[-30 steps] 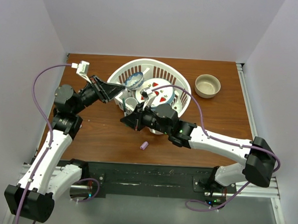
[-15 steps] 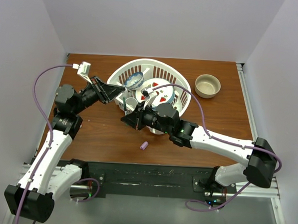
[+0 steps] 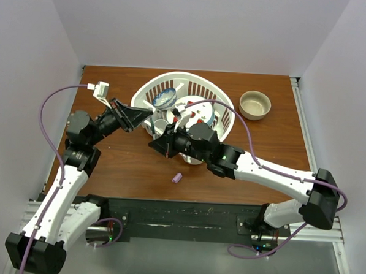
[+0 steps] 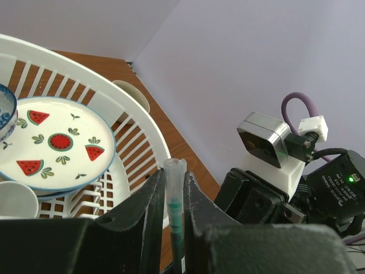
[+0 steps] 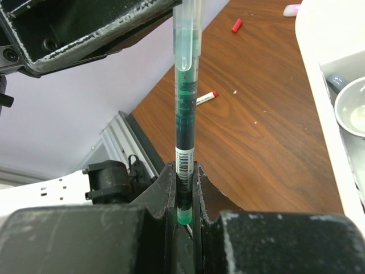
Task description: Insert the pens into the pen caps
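Observation:
A dark green pen stands upright between the two grippers over the table, by the basket's left rim. My right gripper is shut on its rear end, just past the barcode label. A clear pen cap covers the pen's tip, and my left gripper is shut on that cap. From above, the left gripper and right gripper are apart, with the pen spanning the gap. A lilac pen cap lies on the table in front. A red pen cap and a white pen with a red end lie on the wood.
The white basket holds a watermelon plate, a blue-patterned bowl and a white cup. A tan bowl stands at the back right. A pink-ended piece lies near the basket's edge.
The left arm has shifted a little, its wrist settling slightly lower and its gripper tip nearer the basket. Both grips on the pen and cap are unchanged.

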You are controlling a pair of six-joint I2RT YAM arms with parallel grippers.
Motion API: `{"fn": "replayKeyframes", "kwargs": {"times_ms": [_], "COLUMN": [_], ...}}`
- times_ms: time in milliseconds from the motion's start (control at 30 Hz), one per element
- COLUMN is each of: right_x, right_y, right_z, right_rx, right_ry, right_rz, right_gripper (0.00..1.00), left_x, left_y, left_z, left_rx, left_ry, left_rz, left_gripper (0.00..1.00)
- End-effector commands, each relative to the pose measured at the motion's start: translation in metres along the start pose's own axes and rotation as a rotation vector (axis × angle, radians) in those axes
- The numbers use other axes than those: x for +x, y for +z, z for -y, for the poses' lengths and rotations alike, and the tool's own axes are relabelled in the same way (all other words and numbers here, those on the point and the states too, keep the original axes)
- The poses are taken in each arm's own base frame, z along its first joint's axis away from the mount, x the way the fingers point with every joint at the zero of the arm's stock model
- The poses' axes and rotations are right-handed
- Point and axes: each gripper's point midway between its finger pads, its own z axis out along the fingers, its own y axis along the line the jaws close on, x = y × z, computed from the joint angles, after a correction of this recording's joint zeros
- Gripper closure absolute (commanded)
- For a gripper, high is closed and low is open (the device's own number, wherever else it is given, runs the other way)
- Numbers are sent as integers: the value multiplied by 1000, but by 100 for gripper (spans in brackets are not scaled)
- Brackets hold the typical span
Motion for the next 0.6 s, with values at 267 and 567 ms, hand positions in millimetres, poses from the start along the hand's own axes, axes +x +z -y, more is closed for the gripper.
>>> {"fn": "replayKeyframes", "kwargs": {"times_ms": [267, 567], "right_x": [-112, -164], "right_y": [-9, -9], "right_z": [-37, -43], "right_rx": [-22, 28], "right_ry": [-75, -185], "right_rz": [284, 376], "right_gripper": [100, 100], "left_x": [41, 64], "left_y": [-11, -12], "left_z": [-20, -39], "left_rx": [-29, -100], "left_ry": [-70, -103], "left_rz": [-76, -144], "left_gripper": [100, 100]}}
